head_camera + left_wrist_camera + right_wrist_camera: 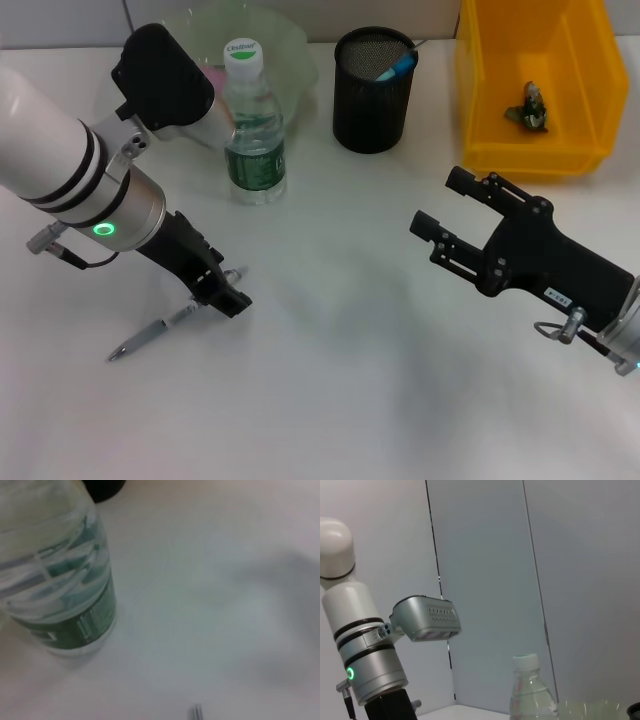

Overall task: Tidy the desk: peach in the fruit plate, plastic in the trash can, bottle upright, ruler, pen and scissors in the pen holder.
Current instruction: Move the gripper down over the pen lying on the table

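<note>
A silver pen (150,338) lies on the white desk at the front left, and its tip (196,712) shows in the left wrist view. My left gripper (225,290) is low over the pen's far end. The bottle (255,130) (60,590) (530,690) stands upright just behind it. Farther back is the black mesh pen holder (374,100) with a blue item in it. Crumpled plastic (528,108) lies in the yellow trash can (470,90). My right gripper (437,200) hovers open and empty at the right. A pink bit, likely the peach (211,74), shows in the green fruit plate (285,40). Ruler and scissors are not identifiable.
The left arm's wrist camera housing (165,75) hangs in front of the plate, close to the bottle. A wall of grey panels (485,580) rises behind the desk. Bare white desk (340,330) lies between the two grippers.
</note>
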Controlling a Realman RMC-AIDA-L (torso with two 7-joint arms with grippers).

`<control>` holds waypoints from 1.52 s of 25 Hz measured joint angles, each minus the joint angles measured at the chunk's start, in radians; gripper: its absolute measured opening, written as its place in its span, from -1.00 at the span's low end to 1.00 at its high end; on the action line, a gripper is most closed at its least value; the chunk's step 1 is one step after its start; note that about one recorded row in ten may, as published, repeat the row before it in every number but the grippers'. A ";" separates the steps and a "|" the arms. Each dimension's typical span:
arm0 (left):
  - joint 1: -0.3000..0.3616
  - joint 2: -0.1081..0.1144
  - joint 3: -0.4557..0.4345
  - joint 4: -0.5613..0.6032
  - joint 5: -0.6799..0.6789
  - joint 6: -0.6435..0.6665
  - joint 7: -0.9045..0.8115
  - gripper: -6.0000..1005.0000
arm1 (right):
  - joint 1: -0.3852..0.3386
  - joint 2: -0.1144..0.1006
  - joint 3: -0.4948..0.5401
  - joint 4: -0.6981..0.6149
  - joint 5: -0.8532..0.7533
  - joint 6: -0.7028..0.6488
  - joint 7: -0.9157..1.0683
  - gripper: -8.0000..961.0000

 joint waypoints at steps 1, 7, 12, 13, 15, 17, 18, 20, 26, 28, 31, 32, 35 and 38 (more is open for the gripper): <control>-0.003 0.000 0.000 -0.006 0.001 0.001 0.000 0.39 | 0.001 0.000 0.000 0.000 0.000 0.000 0.000 0.48; -0.014 0.000 0.001 -0.008 0.028 0.014 -0.014 0.39 | 0.006 0.000 0.000 0.000 -0.001 0.009 0.007 0.48; -0.023 -0.001 0.001 -0.013 0.057 0.015 -0.025 0.39 | 0.009 0.000 0.000 0.000 -0.004 0.013 0.008 0.48; -0.023 -0.001 0.001 -0.013 0.057 0.015 -0.025 0.39 | 0.010 0.000 0.000 0.000 -0.004 0.013 0.008 0.48; -0.024 -0.001 0.008 -0.015 0.063 0.014 -0.026 0.39 | 0.010 0.000 0.000 0.000 -0.005 0.013 0.008 0.48; -0.024 -0.001 0.014 -0.015 0.064 0.015 -0.028 0.39 | 0.010 0.000 0.000 0.002 -0.005 0.014 0.008 0.48; -0.024 -0.001 0.014 -0.015 0.064 0.015 -0.028 0.39 | 0.011 0.000 0.000 0.003 -0.005 0.014 0.009 0.48; -0.024 -0.001 0.021 -0.015 0.066 0.014 -0.035 0.39 | 0.012 0.000 0.000 0.008 -0.005 0.015 0.009 0.48; -0.024 -0.001 0.028 -0.016 0.071 0.002 -0.041 0.39 | 0.015 0.000 0.000 0.011 -0.006 0.015 0.009 0.48; -0.025 -0.001 0.029 -0.017 0.074 0.000 -0.042 0.38 | 0.015 0.000 0.000 0.011 -0.006 0.015 0.009 0.48; -0.030 -0.001 0.036 -0.015 0.084 0.003 -0.044 0.38 | 0.015 0.000 0.000 0.014 -0.006 0.015 0.009 0.48; -0.033 -0.001 0.038 -0.010 0.094 0.006 -0.047 0.38 | 0.015 0.000 0.000 0.014 -0.006 0.015 0.009 0.48; -0.049 -0.001 0.037 0.002 0.113 0.029 -0.061 0.38 | 0.018 0.000 0.000 0.015 -0.006 0.015 0.009 0.48; -0.069 -0.002 0.038 0.002 0.118 0.056 -0.068 0.38 | 0.023 0.000 0.000 0.020 -0.006 0.015 0.010 0.48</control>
